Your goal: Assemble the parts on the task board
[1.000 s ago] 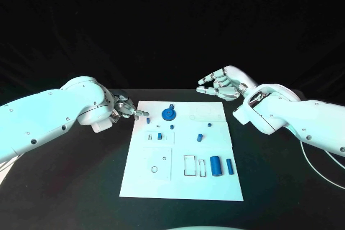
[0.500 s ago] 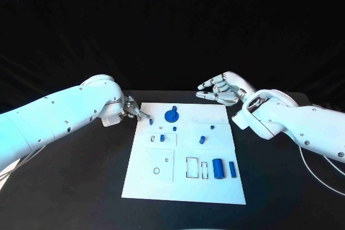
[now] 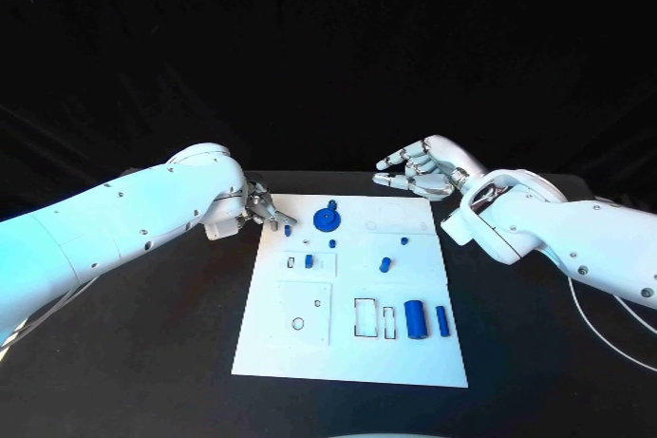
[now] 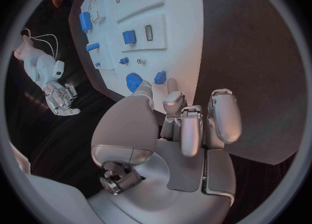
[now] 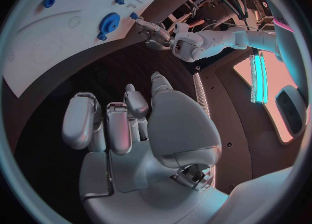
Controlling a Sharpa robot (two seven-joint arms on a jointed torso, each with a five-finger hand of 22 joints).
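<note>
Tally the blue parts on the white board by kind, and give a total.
Gear: 1
Long cylinders: 2
Small pieces: 6
Total: 9

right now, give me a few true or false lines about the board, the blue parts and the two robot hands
1. The left robot hand is at the far left corner of the white rectangular task board. True.
2. The right robot hand holds a blue part. False: it holds nothing and is off the board, beyond its far right corner.
3. The round blue toothed gear sits near the board's far edge. True.
4. The large blue cylinder lies at the board's far left. False: it lies in the near right part.
</note>
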